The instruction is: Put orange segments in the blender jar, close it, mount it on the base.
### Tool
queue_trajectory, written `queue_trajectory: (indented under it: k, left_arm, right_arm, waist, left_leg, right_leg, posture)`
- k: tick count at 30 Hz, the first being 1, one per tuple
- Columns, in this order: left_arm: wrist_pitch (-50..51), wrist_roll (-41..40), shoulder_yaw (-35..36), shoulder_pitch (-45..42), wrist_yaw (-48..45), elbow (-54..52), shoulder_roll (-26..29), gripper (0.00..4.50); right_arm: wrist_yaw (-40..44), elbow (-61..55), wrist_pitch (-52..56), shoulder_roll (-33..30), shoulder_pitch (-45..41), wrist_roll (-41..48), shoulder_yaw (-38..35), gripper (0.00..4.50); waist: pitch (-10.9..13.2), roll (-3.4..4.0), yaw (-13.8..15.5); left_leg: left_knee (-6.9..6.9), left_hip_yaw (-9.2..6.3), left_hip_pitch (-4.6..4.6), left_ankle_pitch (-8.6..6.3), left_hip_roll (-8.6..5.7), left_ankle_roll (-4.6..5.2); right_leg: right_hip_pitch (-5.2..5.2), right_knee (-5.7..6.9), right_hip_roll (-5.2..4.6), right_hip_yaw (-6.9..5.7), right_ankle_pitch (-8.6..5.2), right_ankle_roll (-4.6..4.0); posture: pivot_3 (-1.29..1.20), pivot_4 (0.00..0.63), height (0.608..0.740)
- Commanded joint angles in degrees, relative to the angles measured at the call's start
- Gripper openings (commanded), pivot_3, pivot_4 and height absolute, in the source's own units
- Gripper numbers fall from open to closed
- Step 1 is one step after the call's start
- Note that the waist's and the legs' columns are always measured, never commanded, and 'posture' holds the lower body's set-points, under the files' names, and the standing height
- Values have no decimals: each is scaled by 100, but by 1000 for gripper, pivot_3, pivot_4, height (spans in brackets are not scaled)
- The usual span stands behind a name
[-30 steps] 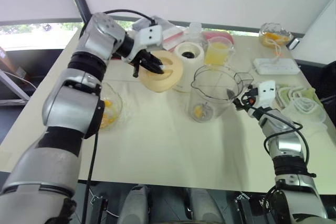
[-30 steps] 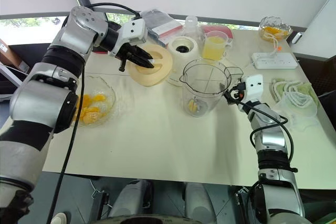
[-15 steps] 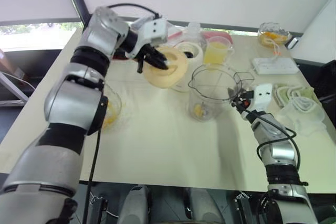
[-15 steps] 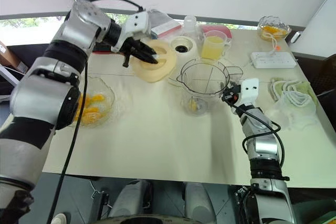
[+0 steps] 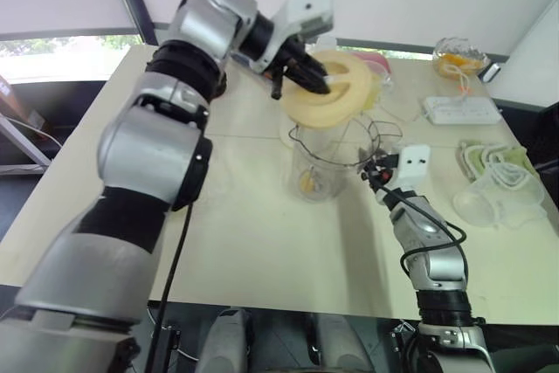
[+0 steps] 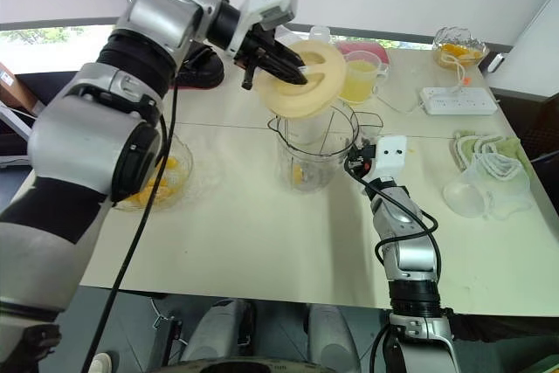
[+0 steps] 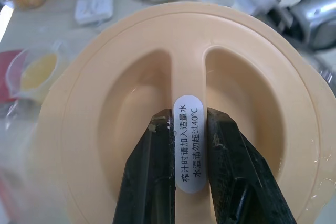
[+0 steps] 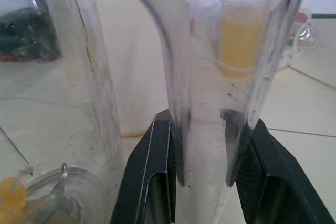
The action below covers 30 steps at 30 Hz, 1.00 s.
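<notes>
My left gripper (image 5: 316, 83) is shut on the centre ridge of the cream blender lid (image 7: 94, 129), pinching the ridge between its fingers (image 7: 149, 182). The lid (image 6: 307, 83) hangs tilted just above the mouth of the clear blender jar (image 6: 307, 153). The jar stands upright on the table with an orange segment (image 6: 297, 174) at its bottom. My right gripper (image 6: 355, 162) is shut on the jar handle (image 8: 205, 129) at the jar's right side. A glass bowl of orange segments (image 6: 162, 183) sits on the left of the table.
A cup of orange juice (image 6: 358, 78) stands behind the jar. A white power strip (image 6: 458, 96) and another glass bowl (image 6: 458, 45) are at the back right. Clear plastic containers (image 6: 487, 185) lie at the right edge. A white round unit (image 5: 290, 133) peeks out behind the jar.
My left arm has carried the lid up and to the right, from over the white unit to above the jar's mouth. My right gripper has just closed on the handle.
</notes>
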Motion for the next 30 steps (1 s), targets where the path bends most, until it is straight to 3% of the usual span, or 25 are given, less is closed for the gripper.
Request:
queue_trajectory:
  k: [1,11,30]
  left_arm:
    - [169,-71,89,-276,78,-76,-243,237]
    - [321,53,-22,-257,152,-55,-646,237]
    - [521,409,-428,18,-338,-193,-637,237]
  right_arm:
    - [-72,-452,-83,-118,-13,-180,1,1030]
    - [-194,-698,28,-222,151,-619,204,1030]
    - [-315,-546,13,-264,357,-812,208,1030]
  waist:
    - [0,0,-2]
    - [0,2,-29]
    - [-1,3,-15]
  left_leg:
    - [0,0,0,0,0,0]
    - [-1,-4,1,0,2,1]
    - [0,-3,1,0,2,1]
  right_leg:
    - [0,-1,0,0,0,0]
    - [-5,6,7,1,0,0]
    - [-5,5,6,1,0,-1]
  posture:
    - [0,150,740]
    - [0,150,740]
    - [0,150,740]
